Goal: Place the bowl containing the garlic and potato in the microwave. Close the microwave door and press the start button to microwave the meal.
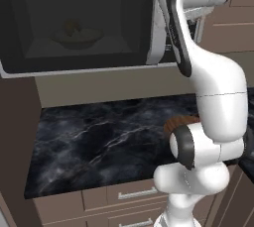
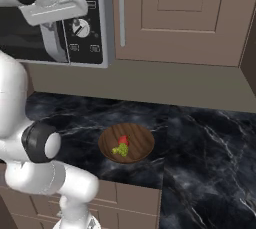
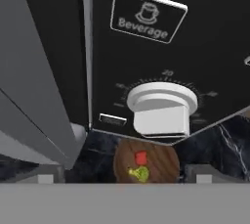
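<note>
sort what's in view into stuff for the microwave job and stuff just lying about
For the job:
- bowl, inside the microwave
- potato, in the bowl
- microwave door, shut or nearly
- control panel with its dial
- gripper, near the panel; its jaws cannot be judged

Lying about:
- wooden bowl of red and green food, on the counter
- cabinet door

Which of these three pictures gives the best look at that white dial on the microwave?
The hand view: the white dial sits large and close on the black panel, below a button marked Beverage, with tick marks around it. The right base view shows the same dial small, partly crowded by the robot's arm. In the left base view the arm stands where the panel would be.
</note>
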